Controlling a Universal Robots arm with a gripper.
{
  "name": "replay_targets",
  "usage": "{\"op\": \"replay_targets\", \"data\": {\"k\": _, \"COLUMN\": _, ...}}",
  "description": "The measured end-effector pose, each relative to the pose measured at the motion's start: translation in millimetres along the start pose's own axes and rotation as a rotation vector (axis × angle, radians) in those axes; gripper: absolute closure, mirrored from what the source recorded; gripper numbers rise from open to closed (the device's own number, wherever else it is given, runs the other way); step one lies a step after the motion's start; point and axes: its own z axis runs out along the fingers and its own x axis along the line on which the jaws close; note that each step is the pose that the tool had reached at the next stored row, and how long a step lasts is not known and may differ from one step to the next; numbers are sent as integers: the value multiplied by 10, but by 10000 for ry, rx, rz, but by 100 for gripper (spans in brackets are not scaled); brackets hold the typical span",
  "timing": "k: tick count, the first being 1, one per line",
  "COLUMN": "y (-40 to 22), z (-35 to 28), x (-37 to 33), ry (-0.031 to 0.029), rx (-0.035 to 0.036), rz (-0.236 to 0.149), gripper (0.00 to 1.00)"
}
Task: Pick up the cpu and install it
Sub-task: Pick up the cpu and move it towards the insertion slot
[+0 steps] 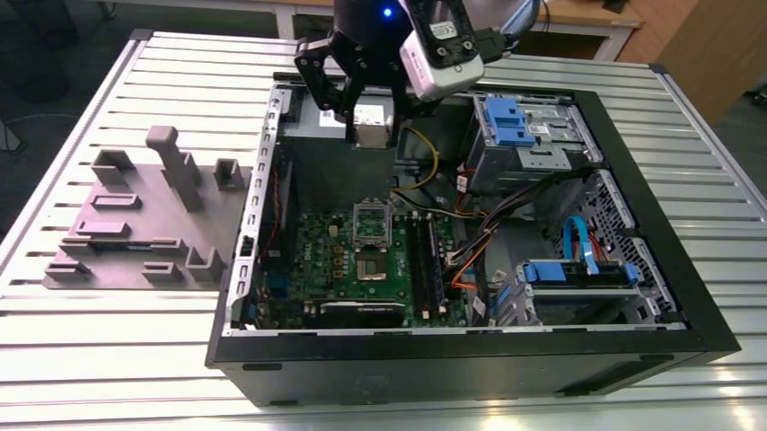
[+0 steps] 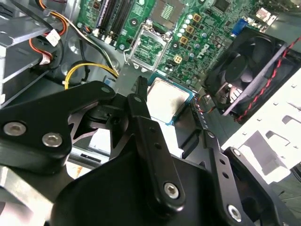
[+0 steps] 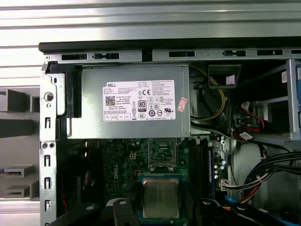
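Case (image 1: 480, 368) set on surface (image 1: 120, 341), fixture block (image 1: 132, 224) placed at the exterior view's left. Above motherboard (image 1: 336, 242) in case, cpu (image 3: 161, 197) held in hand (image 1: 370, 126).

I see the cpu (image 3: 161, 197) as a small flat square chip with a dull silvery metal top and a thin blue-green rim. It is clamped by its edges between the fingers of the gripper (image 3: 162, 212), with its metal face turned to the first wrist view. It hangs in the air over the open computer case, clear of the socket (image 3: 162, 153) on the green board.
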Motion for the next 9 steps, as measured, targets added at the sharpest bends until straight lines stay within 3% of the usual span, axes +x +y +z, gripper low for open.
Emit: {"op": "replay_targets", "data": {"k": 9, "y": 6, "z": -1, "x": -154, "ry": 1, "rx": 0, "rz": 0, "gripper": 53}}
